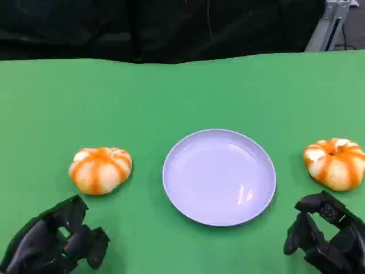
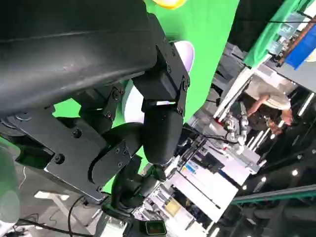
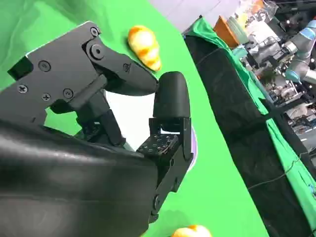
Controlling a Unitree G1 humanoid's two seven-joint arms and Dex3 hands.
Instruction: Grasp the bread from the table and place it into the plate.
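A green table fills the head view, with a black curtain at the far edge. A pale round plate sits in the middle of the table. One orange-and-white bread lies to the left of the plate, a little apart from it. A second bread lies to the right of the plate, near the picture's edge. The left hand is at the near left, close to the left bread but not touching it. Its fingers are curled and nothing is in them. The right hand is at the near right, just in front of the right bread and not touching it. It holds nothing, and its fingers are bent with a gap between them.

In the left wrist view, the left hand has bent fingers with nothing between them. Part of the plate shows past them. A person bends over beside the table, among shelves and gear.

In the right wrist view, the right hand has its fingertips together and holds nothing. The left bread lies on the green beyond the fingers. The right bread peeks in at the picture's edge.
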